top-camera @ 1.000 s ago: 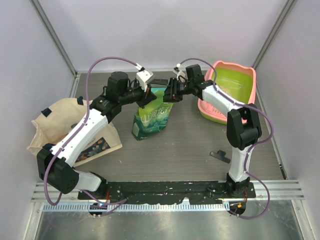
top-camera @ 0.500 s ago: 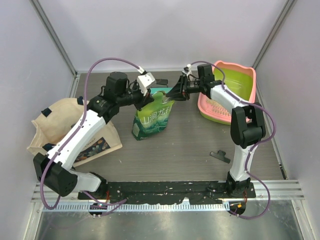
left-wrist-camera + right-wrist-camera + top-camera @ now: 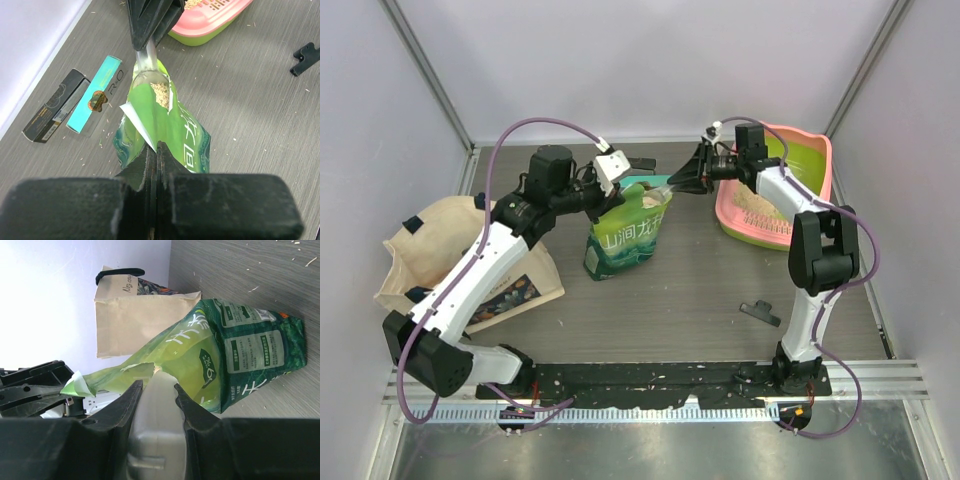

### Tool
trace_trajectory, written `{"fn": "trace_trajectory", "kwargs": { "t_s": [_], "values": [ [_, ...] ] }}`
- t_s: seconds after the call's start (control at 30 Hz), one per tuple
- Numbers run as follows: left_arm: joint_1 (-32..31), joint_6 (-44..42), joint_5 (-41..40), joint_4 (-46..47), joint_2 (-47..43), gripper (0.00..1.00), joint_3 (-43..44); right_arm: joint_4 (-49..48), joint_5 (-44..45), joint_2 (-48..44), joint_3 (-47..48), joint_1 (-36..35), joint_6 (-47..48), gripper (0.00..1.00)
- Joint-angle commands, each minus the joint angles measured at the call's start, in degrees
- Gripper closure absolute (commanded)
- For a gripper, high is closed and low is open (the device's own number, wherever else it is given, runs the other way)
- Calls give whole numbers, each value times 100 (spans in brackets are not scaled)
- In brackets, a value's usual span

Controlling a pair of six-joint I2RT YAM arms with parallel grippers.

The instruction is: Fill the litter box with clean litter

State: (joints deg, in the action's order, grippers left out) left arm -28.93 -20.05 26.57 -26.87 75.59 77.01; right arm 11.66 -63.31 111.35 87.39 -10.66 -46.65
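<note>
Your litter box point(image 3: 790, 129) sits far right, with litter point(image 3: 757, 203) in its near end. The printed bag point(image 3: 625, 235) stands mid-table to its left, and the tote bag point(image 3: 430, 245) is further left. The scoop point(image 3: 149, 75), in the right gripper point(image 3: 692, 178), lies over the bag's mouth. The left gripper point(image 3: 156, 150) pinches the bag's top. Two flat boxes point(image 3: 95, 95) lie behind the bag, and a clip point(image 3: 761, 312) lies near right.

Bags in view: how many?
2: green litter bag stands mid-table, top pinched by the left gripper, the right gripper holding a clear scoop at its mouth; beige tote bag far left.
</note>
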Motion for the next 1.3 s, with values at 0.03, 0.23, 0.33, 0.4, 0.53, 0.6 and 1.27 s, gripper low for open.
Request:
{"fn": "trace_trajectory", "kwargs": {
  "t_s": [0.03, 0.23, 0.33, 0.4, 0.53, 0.6, 1.27],
  "values": [
    [-16, -130, 226, 613, -115, 100, 376, -102, -305, -342, 41, 257, 51, 99],
    [-8, -122, 375, 938, 306, 100, 806, -225, -428, -412, -3, 389, -72, 99],
    [-8, -113, 437, 1105, 552, 100, 1105, -226, -446, -439, 32, 476, -107, 99],
    [-8, -95, 472, 1158, 710, 100, 1350, -226, -446, -509, -20, 503, -107, 99],
    [-16, -130, 569, 1202, 764, 100, 1474, -234, -463, -667, -144, 626, -133, 99],
    [-8, -218, 560, 1141, 729, 100, 1396, -243, -463, -702, -214, 661, -133, 99],
    [-8, -860, 217, 235, 474, 100, 1096, -3371, -665, -623, -1251, 942, -2049, 99]
  ]
}}
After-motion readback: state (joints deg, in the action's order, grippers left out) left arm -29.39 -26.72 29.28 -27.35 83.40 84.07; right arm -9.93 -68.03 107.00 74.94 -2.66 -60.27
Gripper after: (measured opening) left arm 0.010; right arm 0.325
